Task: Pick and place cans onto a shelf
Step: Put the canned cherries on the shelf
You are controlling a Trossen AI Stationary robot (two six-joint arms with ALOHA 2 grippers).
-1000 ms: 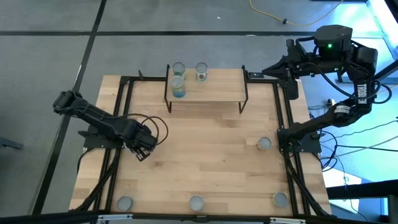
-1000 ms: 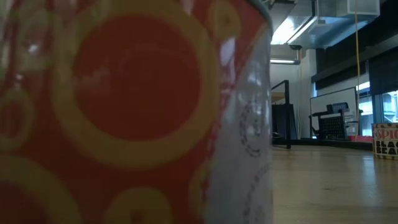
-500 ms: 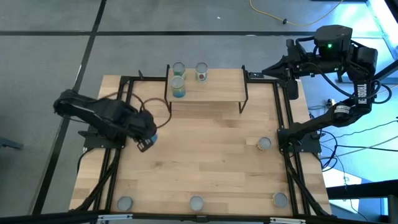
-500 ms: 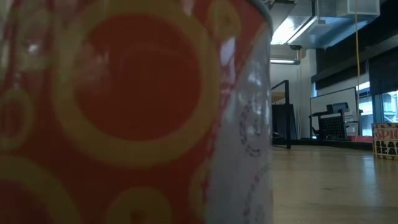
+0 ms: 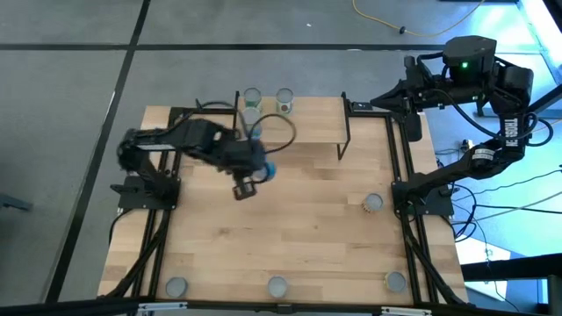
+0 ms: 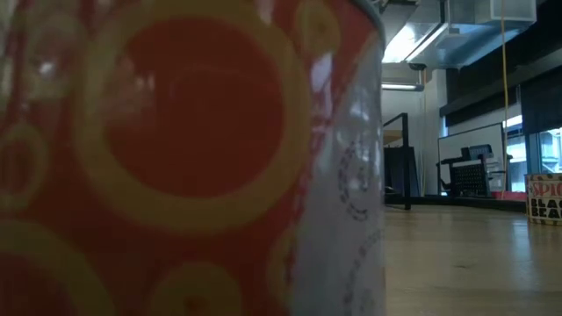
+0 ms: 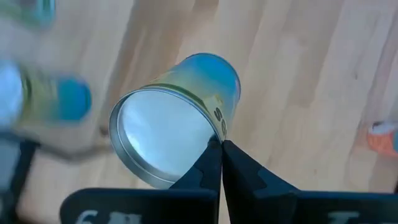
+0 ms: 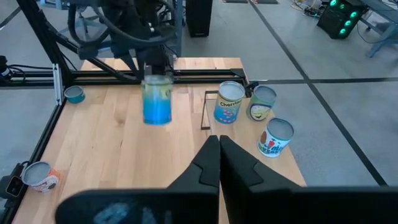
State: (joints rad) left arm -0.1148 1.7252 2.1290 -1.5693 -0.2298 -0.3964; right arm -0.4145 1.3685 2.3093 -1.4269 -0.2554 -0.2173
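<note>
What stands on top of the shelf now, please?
Three cans stand upright on the shelf, near one end. In the high view the left arm covers part of that end. The left tool holds a blue can, not yet on it.

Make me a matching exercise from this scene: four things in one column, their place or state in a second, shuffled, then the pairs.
Things:
1. blue can
2. shelf
3. right claw
4. orange-ringed can

Place or state:
A. fills the left of the low view
B. held above the table by the left claw
C. stands at the table's far edge
D. shut, holding nothing

Pairs: 1-B, 2-C, 3-D, 4-A
</note>
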